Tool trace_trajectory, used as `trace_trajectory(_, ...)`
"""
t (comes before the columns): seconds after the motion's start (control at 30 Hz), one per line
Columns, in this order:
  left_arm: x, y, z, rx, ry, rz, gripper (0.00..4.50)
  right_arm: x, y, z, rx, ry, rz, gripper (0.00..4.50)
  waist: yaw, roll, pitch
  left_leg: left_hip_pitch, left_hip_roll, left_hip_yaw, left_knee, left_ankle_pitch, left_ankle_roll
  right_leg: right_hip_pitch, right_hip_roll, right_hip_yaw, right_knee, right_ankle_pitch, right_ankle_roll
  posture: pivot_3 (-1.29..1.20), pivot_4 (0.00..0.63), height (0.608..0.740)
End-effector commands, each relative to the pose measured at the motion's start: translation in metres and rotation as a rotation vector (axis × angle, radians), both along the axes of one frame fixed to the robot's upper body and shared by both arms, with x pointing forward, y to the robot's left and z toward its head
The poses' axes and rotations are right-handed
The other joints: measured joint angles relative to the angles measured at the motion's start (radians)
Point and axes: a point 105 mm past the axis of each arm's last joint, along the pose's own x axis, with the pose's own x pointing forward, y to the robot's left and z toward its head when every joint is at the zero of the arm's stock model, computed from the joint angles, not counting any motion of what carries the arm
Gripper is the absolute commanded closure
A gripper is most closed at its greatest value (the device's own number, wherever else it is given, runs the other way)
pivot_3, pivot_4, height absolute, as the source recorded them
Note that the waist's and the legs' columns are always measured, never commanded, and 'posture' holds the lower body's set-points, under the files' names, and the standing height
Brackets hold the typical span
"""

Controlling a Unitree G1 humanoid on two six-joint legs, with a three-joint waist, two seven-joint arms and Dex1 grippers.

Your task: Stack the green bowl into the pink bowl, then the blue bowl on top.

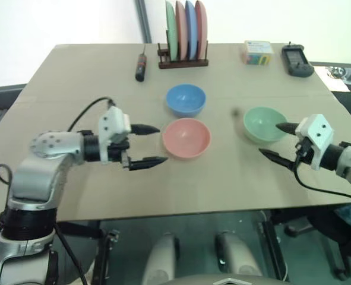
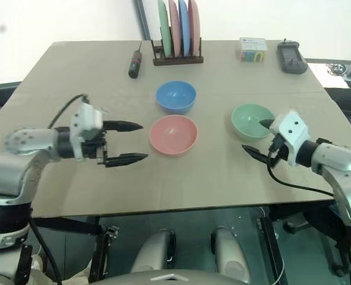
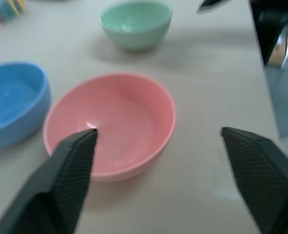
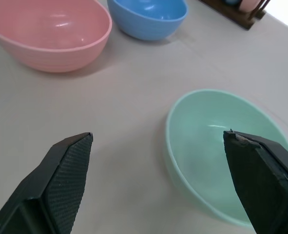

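Your left gripper gapes empty just left of the pink bowl, blue bowl just behind that bowl, green bowl to its right, your right gripper spread wide at the green bowl's near-right rim.

three small round plastic bowls sit apart on the tan table: light-blue bowl behind salmon-pink bowl, mint-green bowl to their right. the left gripper gapes beside the pink bowl; the right gripper gapes at the green bowl.
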Motion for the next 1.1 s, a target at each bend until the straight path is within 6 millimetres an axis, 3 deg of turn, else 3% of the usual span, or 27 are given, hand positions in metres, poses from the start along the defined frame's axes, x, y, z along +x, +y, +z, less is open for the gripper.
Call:
trace_trajectory(0.03,0.004,0.016,0.005,-0.020,-0.099,0.086,0.04,0.020,0.006,-0.011,-0.046,0.032,-0.014,0.00,0.001,0.000,0.000,0.000,0.000,0.000,0.000,0.000,0.000,0.000,0.000,0.000,0.000,0.000,0.000,0.00,0.150,0.740)
trace_trajectory(0.13,0.000,0.024,-0.001,0.000,-0.092,0.105,0.04,0.033,0.011,-0.022,-0.047,0.076,-0.014,0.00,0.006,-0.001,0.000,-0.002,0.000,0.000,0.000,0.000,0.000,0.000,0.000,0.000,-0.001,0.002,-0.004,0.00,0.150,0.740)
trace_trajectory(0.27,-0.007,0.022,0.006,-0.072,-0.028,0.091,0.00,0.044,0.005,-0.036,-0.117,0.101,-0.034,1.61,0.012,0.000,0.000,-0.004,-0.001,-0.001,-0.002,0.000,0.000,-0.001,-0.001,-0.001,-0.003,0.005,-0.001,0.00,0.150,0.740)
trace_trajectory(0.43,-0.014,0.020,0.007,-0.074,-0.019,0.081,0.00,0.050,0.005,-0.033,-0.117,0.073,-0.052,3.74,0.003,0.000,0.000,-0.003,-0.001,0.000,-0.002,0.000,0.000,-0.001,-0.001,-0.001,-0.002,0.005,-0.001,0.00,0.150,0.740)
trace_trajectory(0.47,-0.014,0.020,0.007,-0.067,-0.025,0.088,0.00,0.051,0.005,-0.031,-0.123,0.052,-0.053,4.37,0.003,0.000,0.000,-0.002,-0.001,0.000,-0.002,0.000,0.000,-0.001,-0.001,-0.001,-0.002,0.005,-0.001,0.00,0.150,0.740)
trace_trajectory(0.6,-0.012,0.024,0.004,-0.060,-0.055,0.124,0.00,0.049,0.017,-0.021,-0.113,-0.037,-0.003,4.45,0.000,0.000,0.000,-0.001,0.000,0.000,-0.002,0.000,0.000,-0.001,0.000,0.000,-0.001,0.004,-0.001,0.00,0.150,0.740)
trace_trajectory(0.63,-0.011,0.024,0.010,-0.155,-0.086,0.122,0.00,0.045,0.025,-0.015,-0.103,-0.067,0.037,4.45,0.001,0.000,0.000,-0.001,0.000,0.000,-0.002,0.000,0.000,-0.001,0.000,0.000,-0.001,0.004,-0.001,0.00,0.150,0.740)
trace_trajectory(0.83,-0.019,0.036,0.012,-0.287,-0.081,0.084,0.00,0.005,0.098,0.030,0.025,-0.170,0.350,4.45,-0.001,0.000,0.001,-0.003,0.000,0.000,-0.002,0.000,0.000,-0.003,0.000,0.000,-0.001,0.005,-0.001,0.00,0.150,0.740)
trace_trajectory(0.9,-0.022,0.040,0.013,-0.317,-0.031,0.065,0.00,-0.010,0.136,0.039,0.036,-0.198,0.479,4.45,-0.001,0.000,0.001,-0.002,0.001,0.000,-0.002,0.000,0.000,-0.003,0.000,0.000,0.000,0.005,-0.001,0.00,0.150,0.740)
trace_trajectory(0.97,-0.023,0.041,0.014,-0.317,-0.025,0.065,0.00,-0.016,0.160,0.038,0.030,-0.197,0.546,4.45,-0.003,0.000,0.001,-0.002,0.001,0.000,-0.002,0.000,0.000,-0.003,0.001,0.000,0.000,0.004,-0.001,0.00,0.150,0.740)
trace_trajectory(1.1,-0.024,0.043,0.015,-0.317,-0.028,0.068,0.00,-0.017,0.186,0.019,0.009,-0.127,0.624,4.45,0.010,-0.001,0.000,-0.002,0.001,-0.001,-0.002,0.000,0.000,-0.003,0.001,-0.001,0.000,0.003,-0.004,0.00,0.150,0.740)
